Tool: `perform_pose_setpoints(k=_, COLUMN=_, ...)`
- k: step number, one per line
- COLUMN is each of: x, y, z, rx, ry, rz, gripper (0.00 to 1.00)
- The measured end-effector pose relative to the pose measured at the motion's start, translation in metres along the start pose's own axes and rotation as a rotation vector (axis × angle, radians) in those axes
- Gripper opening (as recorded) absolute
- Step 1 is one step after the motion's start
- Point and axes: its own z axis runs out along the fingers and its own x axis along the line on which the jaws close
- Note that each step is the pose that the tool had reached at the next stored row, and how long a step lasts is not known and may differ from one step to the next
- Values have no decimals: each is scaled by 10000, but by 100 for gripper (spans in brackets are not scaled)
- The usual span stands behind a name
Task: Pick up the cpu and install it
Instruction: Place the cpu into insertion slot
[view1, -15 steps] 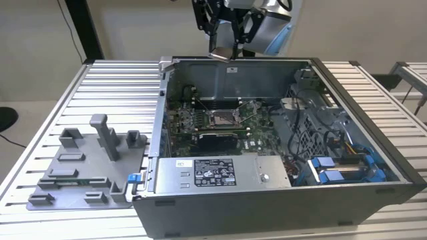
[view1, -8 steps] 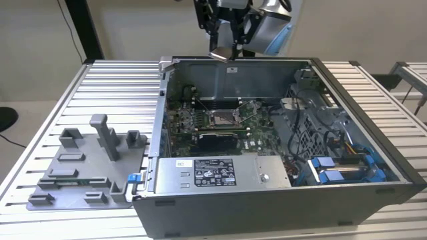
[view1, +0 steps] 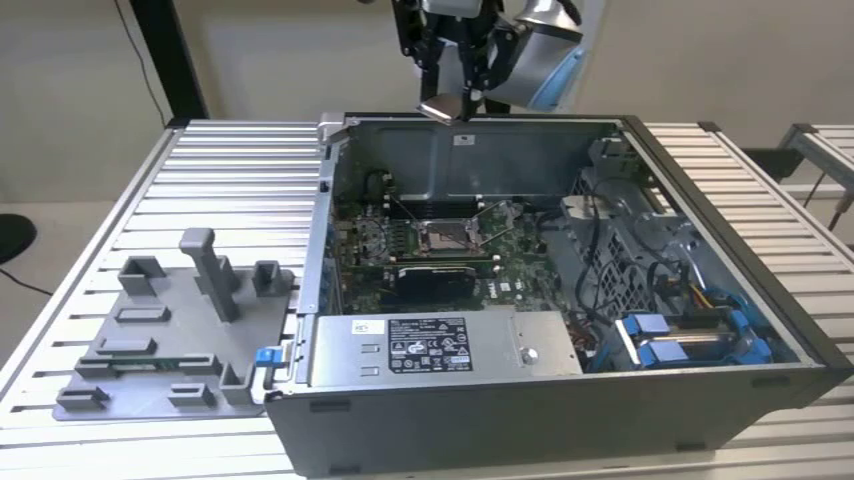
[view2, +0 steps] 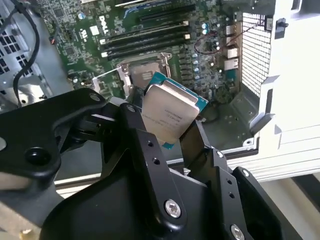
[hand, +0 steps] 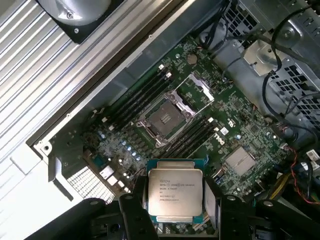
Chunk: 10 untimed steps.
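Claw (hand: 176, 220) pinching cpu (hand: 175, 192) by opposite edges; cpu held high over rear wall of case (view1: 400, 150); open socket (hand: 163, 119) lies below, further into case (retention frame swung up); well apart.

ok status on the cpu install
Gripper shut on cpu, held above the open case. Socket bare, its lid swung open. Nothing between cpu and socket.
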Motion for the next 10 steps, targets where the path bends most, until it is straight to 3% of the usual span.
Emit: perform_pose_setpoints(k=10, x=0, y=0, z=3, rx=-37, ry=-24, rz=1669, gripper=0)
